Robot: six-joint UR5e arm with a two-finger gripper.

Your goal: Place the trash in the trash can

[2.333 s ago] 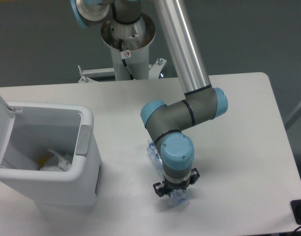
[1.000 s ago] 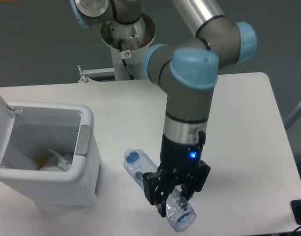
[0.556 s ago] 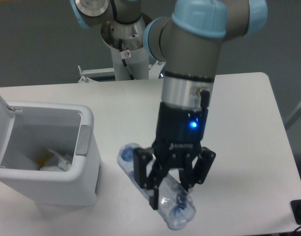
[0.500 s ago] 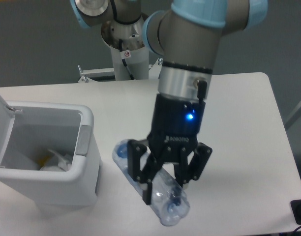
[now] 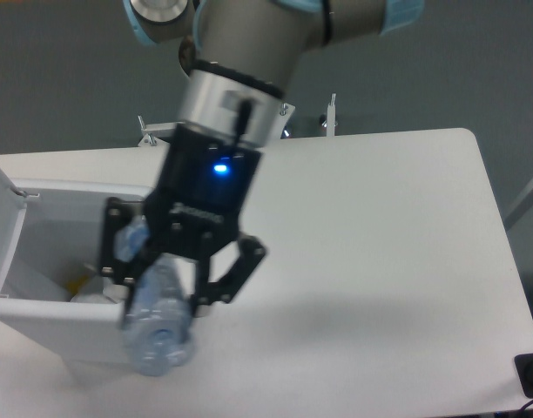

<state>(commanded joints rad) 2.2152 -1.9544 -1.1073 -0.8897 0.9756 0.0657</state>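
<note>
1. Grey wall stands behind the white bench [image 5: 406, 226]
2. Its hand [image 5: 166, 292] is clamped on the crushed bottle [image 5: 155, 324], held above the trash can [image 5: 49, 318] near its front-right wall
3. Release should wait until the whole bottle hangs over the opening

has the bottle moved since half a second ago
Yes. The bottle, held in the gripper, has shifted left, from over the bare table toward the trash can, now overlapping its front right corner.

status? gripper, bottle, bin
Gripper shut on bottle, carried high near camera. Bottle overlaps the open trash can's front right rim in view. White trash already inside; nothing blocking.
</note>
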